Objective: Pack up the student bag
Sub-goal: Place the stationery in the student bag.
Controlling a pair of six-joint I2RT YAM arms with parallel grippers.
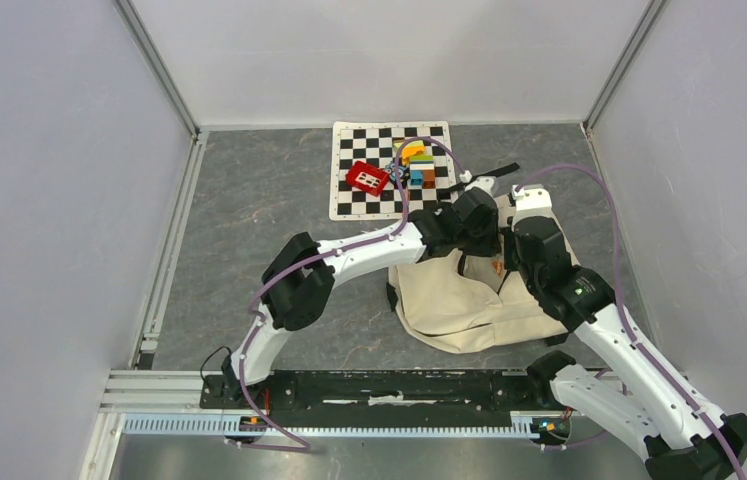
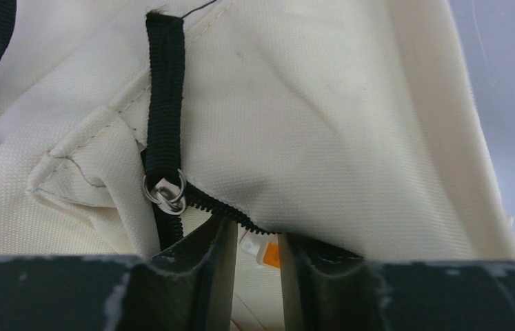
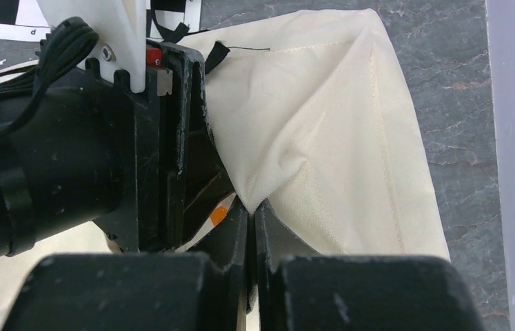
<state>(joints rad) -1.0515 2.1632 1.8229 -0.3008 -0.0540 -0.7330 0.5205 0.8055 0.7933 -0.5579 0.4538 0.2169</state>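
Cream fabric backpack (image 1: 449, 300): right gripper (image 3: 251, 214) pinched shut on its fabric, prob. to keep mouth open. Left gripper (image 2: 254, 238) narrowly parted, small white-orange piece (image 2: 261, 249) inside the bag beyond its jaws.

Table (image 1: 249, 220): grey, marbled top, filling the middle of the top view.

Checkerboard mat (image 1: 345, 205): black and white, lying flat at upper centre.

Student bag (image 1: 449, 305): cream fabric, slumped and creased, at centre right. Its upper end is just beside the mat's lower right corner; contact unclear.

Black base rail (image 1: 389, 390): runs along the table's bottom edge.
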